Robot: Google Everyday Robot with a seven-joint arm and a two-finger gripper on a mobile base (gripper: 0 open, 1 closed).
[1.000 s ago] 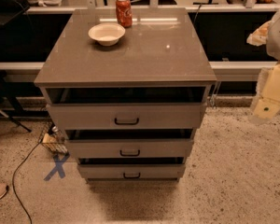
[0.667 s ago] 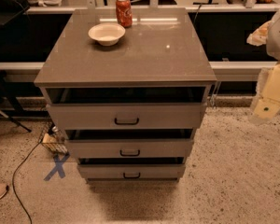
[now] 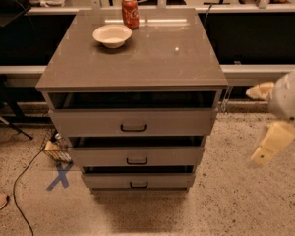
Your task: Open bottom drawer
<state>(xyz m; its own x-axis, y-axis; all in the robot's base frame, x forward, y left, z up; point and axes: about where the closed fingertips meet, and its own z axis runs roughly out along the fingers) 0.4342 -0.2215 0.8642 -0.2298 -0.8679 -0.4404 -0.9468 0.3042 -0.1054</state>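
The grey-taupe cabinet (image 3: 137, 58) has three drawers. The bottom drawer (image 3: 103, 181) is the lowest and slimmest, with a small black bar handle (image 3: 138, 184); a dark gap shows above its front. My gripper (image 3: 263, 118) hangs in the air at the right edge of the camera view, to the right of the cabinet at about middle-drawer height. Its two tan fingers (image 3: 269, 144) stand apart with nothing between them. It is well away from the bottom drawer's handle.
A white bowl (image 3: 112, 35) and a red soda can (image 3: 130, 12) stand on the cabinet top. A blue X (image 3: 60, 175), a cable (image 3: 19, 181) and a small basket (image 3: 55, 149) lie on the speckled floor to the left. Dark counters run behind.
My gripper has moved down and a little left, toward the cabinet's right side. The cabinet and its drawers have not changed.
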